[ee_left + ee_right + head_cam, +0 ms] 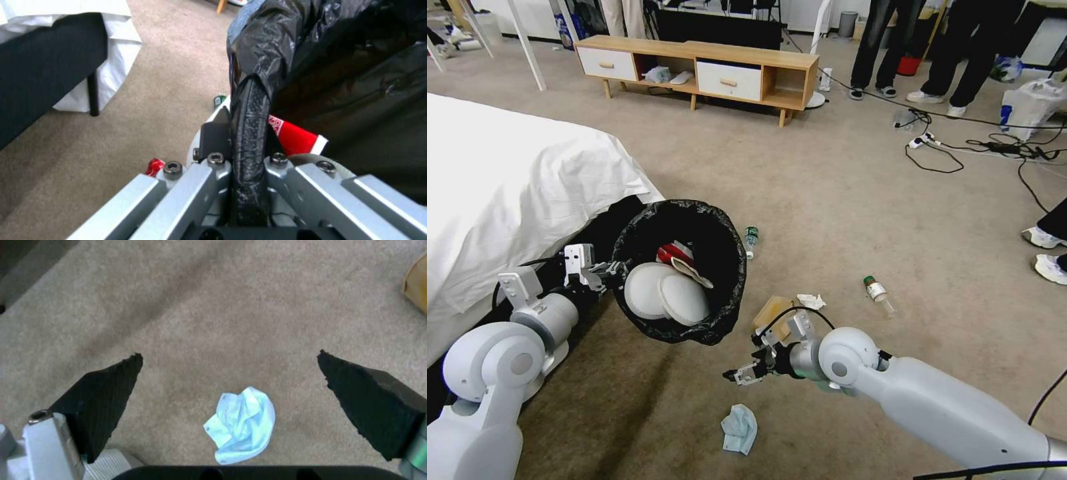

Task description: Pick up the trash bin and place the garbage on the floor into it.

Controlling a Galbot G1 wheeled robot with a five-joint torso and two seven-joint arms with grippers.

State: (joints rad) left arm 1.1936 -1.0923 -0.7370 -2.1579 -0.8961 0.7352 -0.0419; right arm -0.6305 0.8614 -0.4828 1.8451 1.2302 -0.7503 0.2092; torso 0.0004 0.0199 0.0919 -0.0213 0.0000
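Note:
My left gripper (604, 270) is shut on the rim of the trash bin (720, 267), holding it tilted above the floor (827, 200); the left wrist view shows the black-bagged rim (249, 110) pinched in the left gripper (247, 140). Inside lie a red wrapper (672, 253) and white round pieces (667, 293). My right gripper (746, 373) hangs open over a crumpled blue mask (739, 429); the mask (242, 425) lies on carpet below the right gripper (228, 356). Other garbage on the floor: two bottles (751, 240) (879, 293), a brown paper bag (772, 313), a white tissue (811, 301).
A bed with a white sheet (507, 187) stands close on the left. A low wooden cabinet (700, 67) is at the back. Cables (960, 147), a white plastic bag (1027, 107) and people's shoes (1044, 237) are on the right.

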